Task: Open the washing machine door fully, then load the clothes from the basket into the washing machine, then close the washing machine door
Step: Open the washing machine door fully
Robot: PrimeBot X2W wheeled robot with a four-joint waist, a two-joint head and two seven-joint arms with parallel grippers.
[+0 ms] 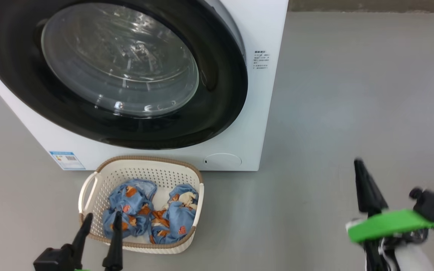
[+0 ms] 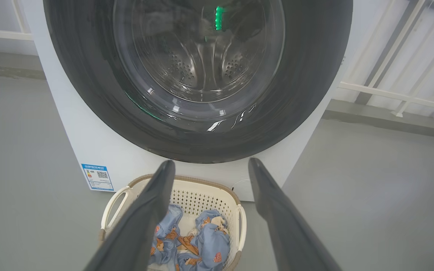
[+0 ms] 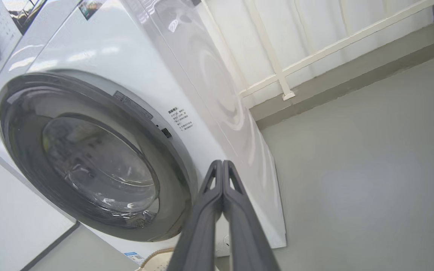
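Floor: you are looking down on a bare grey floor [image 1: 352, 94] taking up the right half of the head frame. A white railing [image 3: 277, 71] is showing along the top of the right wrist frame.
Washer: the washer [image 1: 266, 75] is filling the upper left of the head frame, standing on that floor.
Door: the door [image 1: 224, 113] is sitting shut, its black rim lying against the white front. By my judgement the opening step is not yet begun.
Pull: a darker hollow [image 1: 208, 75] is showing in the rim's right side, upper centre of the head frame. It is probably the grip, though that is a guess.
Basket: the basket [image 1: 141, 160] is standing lower left of centre, just in front of the washer and below the door's bottom edge.
Clothes: the clothes [image 1: 138, 210] are lying bunched inside the basket.
Left claw: the left claw [image 1: 103, 215] is hanging spread and empty at the lower left. Its tips are overlapping the basket's near side in the frame, and you cannot tell whether they are touching it.
Right claw: the right claw [image 1: 359, 163] is sitting at the lower right, fingers pressed together on nothing.
Bearing: the door's right edge is lying up and to the left of the right claw, well apart from it. That claw is the nearer one to that edge. The rim there is running roughly up and down the frame, close to the line of the fingers.
Next move: you are likely needing the right claw to reach that hollow.
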